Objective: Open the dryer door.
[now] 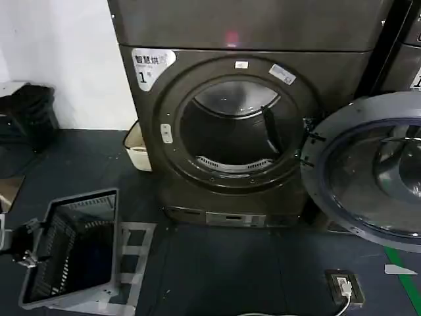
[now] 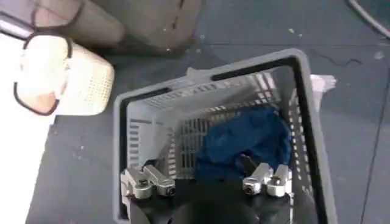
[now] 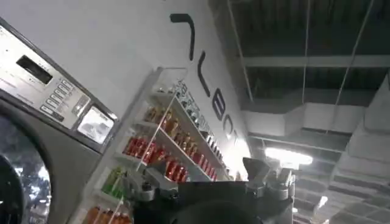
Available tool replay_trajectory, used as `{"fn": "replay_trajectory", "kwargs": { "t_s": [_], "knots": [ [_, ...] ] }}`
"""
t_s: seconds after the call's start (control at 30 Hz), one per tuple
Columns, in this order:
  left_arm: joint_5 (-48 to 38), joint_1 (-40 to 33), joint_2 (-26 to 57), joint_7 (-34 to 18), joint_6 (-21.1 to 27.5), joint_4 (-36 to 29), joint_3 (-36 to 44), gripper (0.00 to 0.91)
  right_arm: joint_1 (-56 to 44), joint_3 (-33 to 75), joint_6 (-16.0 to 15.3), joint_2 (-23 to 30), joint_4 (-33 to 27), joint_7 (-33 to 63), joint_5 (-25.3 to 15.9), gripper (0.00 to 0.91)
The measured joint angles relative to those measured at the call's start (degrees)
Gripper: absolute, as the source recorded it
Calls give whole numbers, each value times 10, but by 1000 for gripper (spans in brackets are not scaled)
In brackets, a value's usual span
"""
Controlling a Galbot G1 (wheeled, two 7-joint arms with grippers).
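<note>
Although the task names the door as something to open, the dryer door already stands swung wide to the machine's right side, hinged beside the drum mouth, its chrome ring and dark glass facing outward. The drum opening is fully exposed, grey inner rim visible, the "1" sticker at the upper left of the front panel. Judgement: the opening step looks complete; little seems left beyond perhaps withdrawing the arms.

Containers:
- Grey slatted laundry basket on the dark floor, well apart from the dryer, to the robot's left. In the left wrist view the basket holds a crumpled dark blue garment, lying toward one side of it.
- Small pale perforated bin tucked against the dryer's left lower corner; the same bin shows in the left wrist view. Contents cannot be made out.
- Drum interior: dark, appears empty, though the depth is hard to read.

Grippers:
- Left gripper hangs over the basket's near rim, fingers spread wide, holding nothing.
- Right gripper points upward toward shelves and ceiling, beside a neighbouring machine's control panel; fingers apart, nothing between them.
</note>
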Motion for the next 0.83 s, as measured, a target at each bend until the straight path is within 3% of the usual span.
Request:
{"fn": "replay_trajectory", "kwargs": {
  "t_s": [0.83],
  "knots": [
    [31, 1, 1, 53, 2, 12, -18, 907, 1, 5, -2, -12, -10, 1, -2, 907]
  ]
}}
